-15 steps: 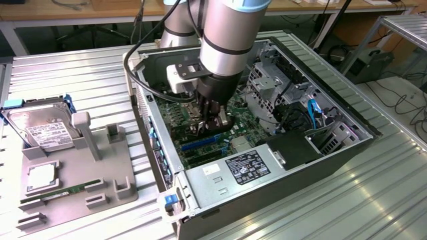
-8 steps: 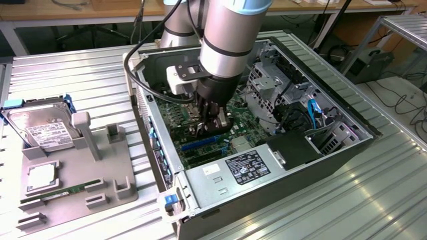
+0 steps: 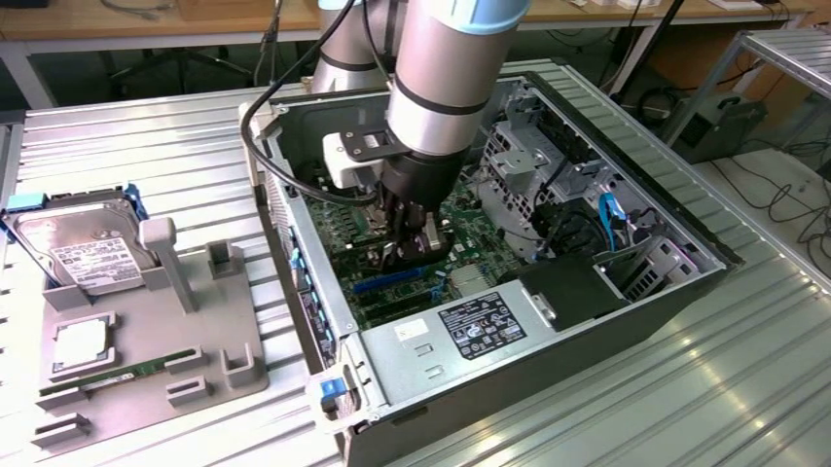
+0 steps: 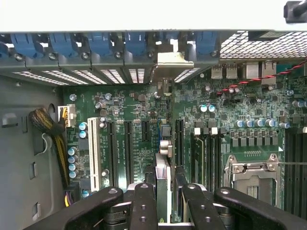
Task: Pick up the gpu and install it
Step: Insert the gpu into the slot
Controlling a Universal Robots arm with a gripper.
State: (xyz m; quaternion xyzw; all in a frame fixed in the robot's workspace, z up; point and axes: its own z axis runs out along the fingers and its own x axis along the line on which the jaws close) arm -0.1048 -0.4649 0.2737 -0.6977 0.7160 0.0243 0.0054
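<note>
My gripper (image 3: 408, 249) reaches down inside the open computer case (image 3: 675, 292), low over the green motherboard (image 3: 487, 243). In the wrist view the gpu (image 4: 162, 167) stands edge-on between my fingers (image 4: 144, 201), and my gripper (image 4: 166, 189) is shut on it. The card runs away from the gripper to its silver end bracket (image 4: 169, 59), which sits against the row of rear slot openings with blue clips (image 4: 103, 45). Its lower edge lies along a motherboard slot between the black expansion slots (image 4: 127, 143). How deep it sits in the slot I cannot tell.
A grey fixture tray (image 3: 228, 331) on the exterior view's left holds a hard drive (image 3: 78, 248), a CPU (image 3: 81, 341) and a RAM stick (image 3: 104, 379). Inside the case are the power supply (image 3: 481, 321), the drive cage (image 3: 520, 156), a cable bundle (image 4: 50, 132) and the CPU socket (image 4: 252, 175).
</note>
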